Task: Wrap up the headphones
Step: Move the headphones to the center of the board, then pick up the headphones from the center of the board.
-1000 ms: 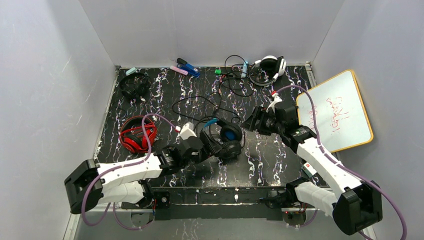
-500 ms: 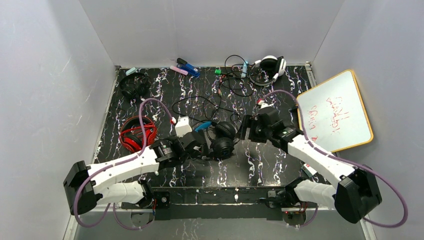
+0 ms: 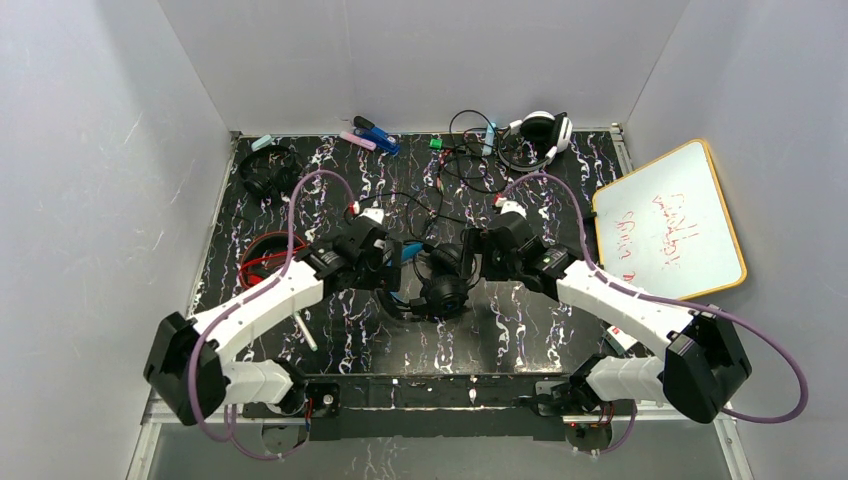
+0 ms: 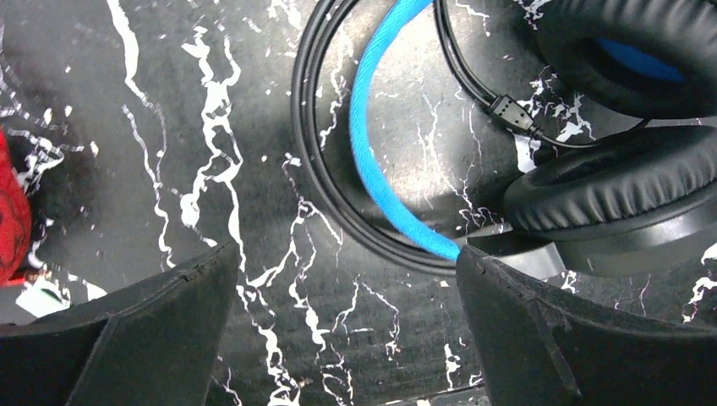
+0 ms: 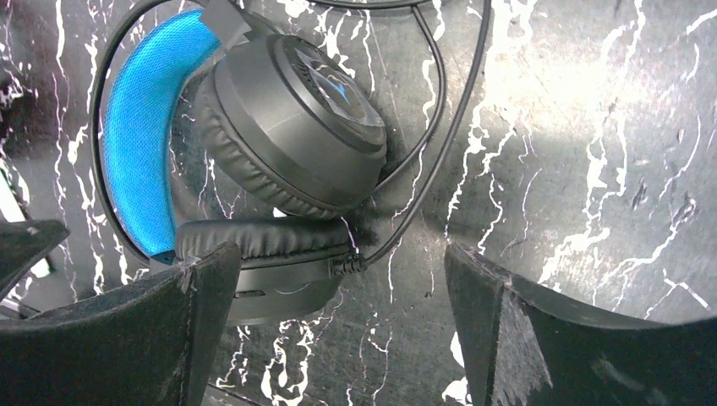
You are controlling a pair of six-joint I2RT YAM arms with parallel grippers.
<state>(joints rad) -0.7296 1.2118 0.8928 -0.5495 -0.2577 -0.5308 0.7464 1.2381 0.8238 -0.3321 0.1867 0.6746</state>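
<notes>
A: Where are the headphones that are being worked on?

B: The black pair with the blue headband [image 3: 445, 280] lies in the middle of the black, white-veined table [image 3: 520, 320], between the tips of the two arms.

A: What does it look like close up?

B: Two thick, padded black ear cups [image 5: 296, 118] are folded close together, one resting against the other. A bright blue woven band [image 4: 372, 144] curves inside a thin black double-wire hoop. Its thin black cable [image 4: 507, 110] trails loose across the table past the cups, not wound up.

A: And the grippers?

B: The left gripper [image 4: 342, 279] hovers over the headband side, fingers spread wide with nothing between them. The right gripper [image 5: 334, 271] hovers over the ear-cup side, also spread wide and gripping nothing. One finger overlaps the lower cup in its own view, and I cannot tell whether it touches.

A: Are there other pairs?

B: A glossy red pair [image 3: 258, 258] lies to the left, partly hidden by the left arm. An all-black pair [image 3: 266, 170] sits near the far left corner. A white-and-black headset [image 3: 540, 130] lies at the back among tangled cables.
</notes>
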